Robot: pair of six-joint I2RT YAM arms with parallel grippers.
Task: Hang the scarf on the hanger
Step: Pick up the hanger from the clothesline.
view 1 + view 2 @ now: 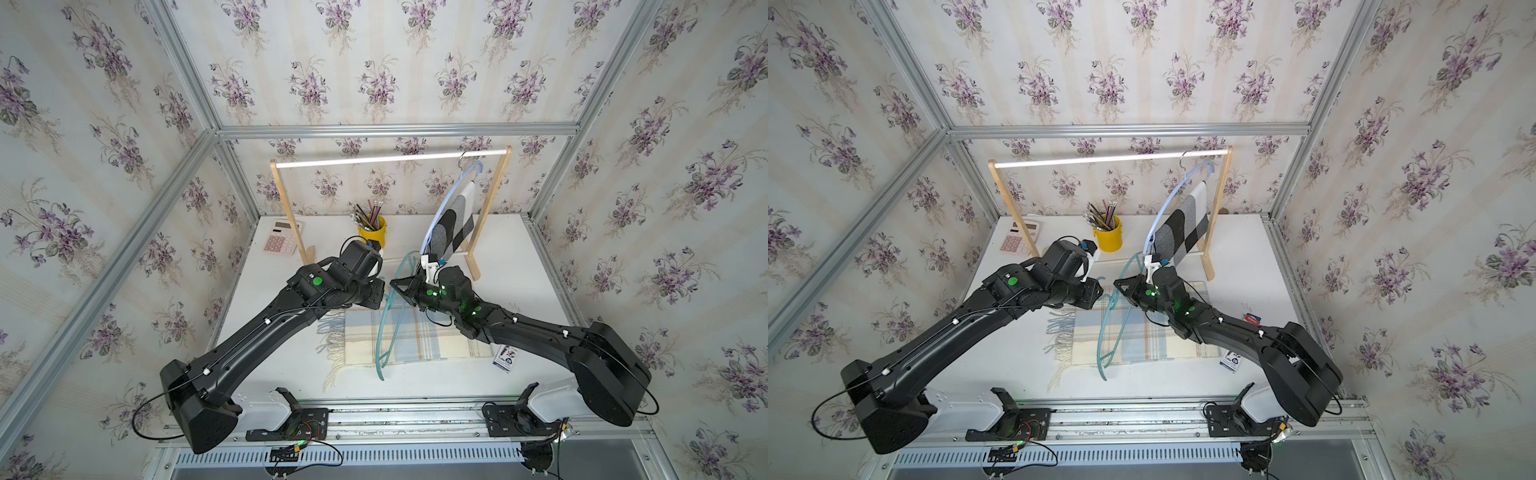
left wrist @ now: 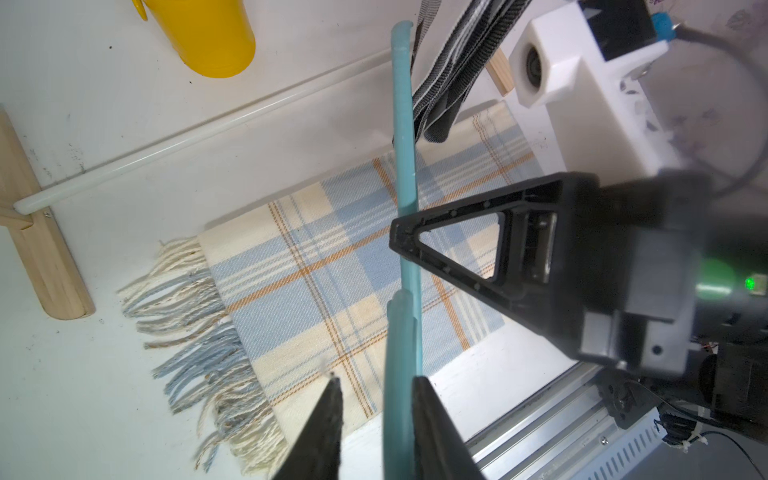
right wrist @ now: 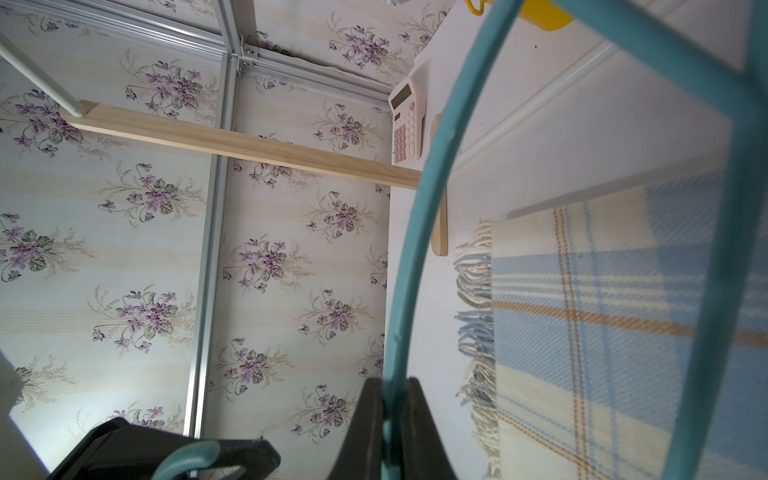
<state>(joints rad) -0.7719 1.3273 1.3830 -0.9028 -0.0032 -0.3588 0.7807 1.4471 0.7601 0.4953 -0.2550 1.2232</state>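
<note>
My right gripper (image 3: 388,432) is clamped on the teal hanger (image 1: 388,332); in the right wrist view the jaws pinch its thin rim with no gap. My left gripper (image 2: 376,419) has its jaws either side of another part of the same hanger. One finger lies against the plastic, while the other still stands well clear of it, so that grip is not yet firm.

The hanger stands on edge between my two wrists, above the plaid scarf (image 1: 415,338). Its long axis runs from the rack (image 1: 494,199) side toward my base. The lower tip reaches past the scarf's near edge in both top views, but I can't tell whether it touches cloth or tabletop (image 1: 519,249).

The scarf lies flat and folded on the tabletop directly under the hanger. Its long axis crosses the hanger's, with the fringe (image 2: 195,332) pointing to my left side. It is not yet on the hanger.

What matters next, I judge, is that crossing. The scarf's length runs side to side under a frame that runs front to back, so one end could be fed through the hanger's opening. My left arm is nearer the fringe end. I judge it the one to hold the hanger steady, while the right lets go and moves to the scarf's other end. A second hanger with a grey checked cloth (image 1: 455,224) already hangs on the rack, close to my right wrist, and could snag.
</note>
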